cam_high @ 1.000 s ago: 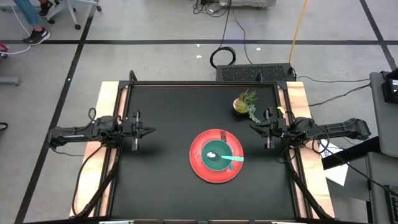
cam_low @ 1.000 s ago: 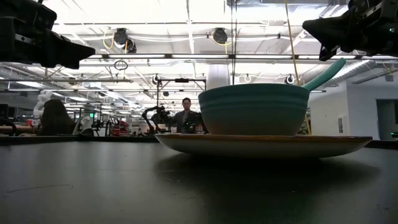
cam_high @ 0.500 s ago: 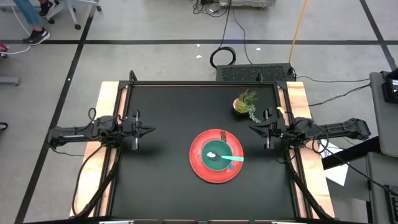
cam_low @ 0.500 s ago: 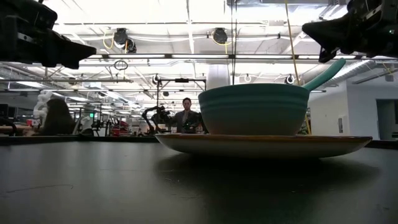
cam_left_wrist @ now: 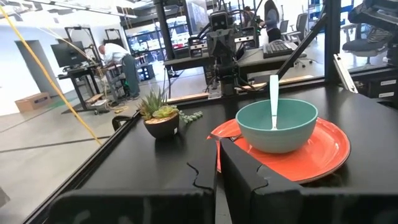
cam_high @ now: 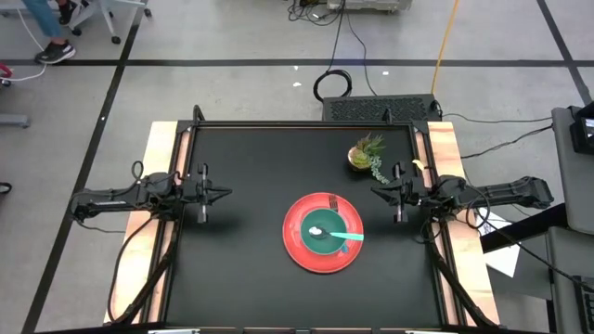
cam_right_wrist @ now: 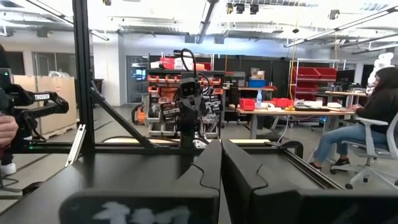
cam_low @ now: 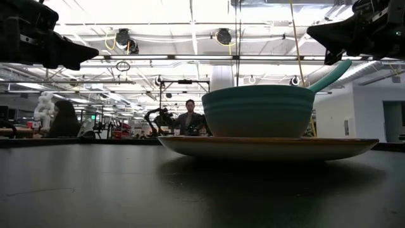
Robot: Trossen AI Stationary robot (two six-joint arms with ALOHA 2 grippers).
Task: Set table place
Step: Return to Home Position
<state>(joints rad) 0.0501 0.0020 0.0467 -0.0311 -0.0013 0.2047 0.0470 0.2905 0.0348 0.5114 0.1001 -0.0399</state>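
The left gripper (cam_high: 223, 195) hangs over the left part of the table (cam_high: 241, 278), its arm reaching in from the left edge and its tip pointing right. In the left wrist view its two fingers (cam_left_wrist: 249, 180) lie together with only a thin seam between them, and they hold nothing. The right gripper (cam_high: 376, 193) hangs over the right part of the table and points left, facing the other across the top. Its fingers (cam_right_wrist: 205, 171) are likewise closed together and hold nothing. Between the two grippers, right of centre and a little nearer, the red plate (cam_high: 302, 252) lies flat on the table. The teal bowl (cam_left_wrist: 277, 134) stands upright on the plate. The spoon (cam_left_wrist: 273, 102) rests in the bowl, with its head down inside and its teal handle leaning out over the right rim. The right gripper is just beyond the plate's far-right rim and clear of it. A small potted plant (cam_high: 367, 156) stands at the far right of the table, close to the right gripper.
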